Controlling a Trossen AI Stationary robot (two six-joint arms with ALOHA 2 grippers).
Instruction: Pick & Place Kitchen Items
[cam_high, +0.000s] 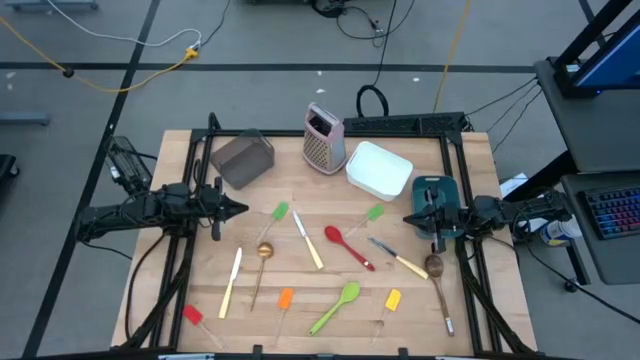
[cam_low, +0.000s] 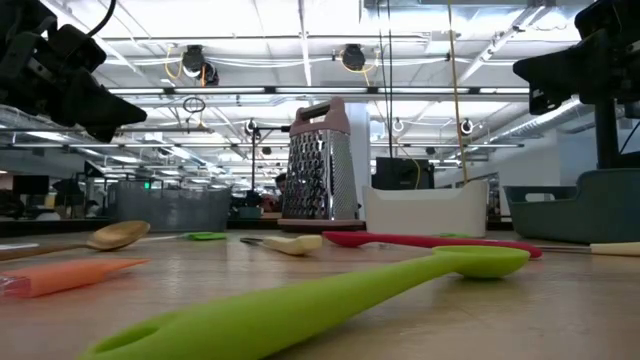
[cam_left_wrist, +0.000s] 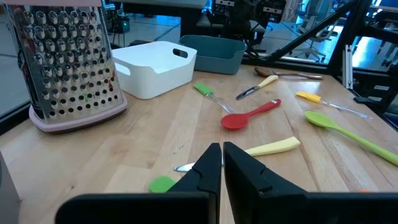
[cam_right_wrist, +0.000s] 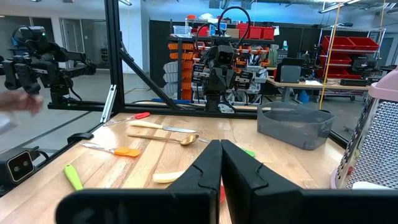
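Counting by kind on the wooden surface: four spoons, namely one red silicone spoon, one lime-green silicone spoon, one gold spoon and one wooden spoon. Five mini spatulas: two green, one orange, one yellow and one red. Three cream-handled knives. Three containers: one grey, one white, one teal. One box grater.
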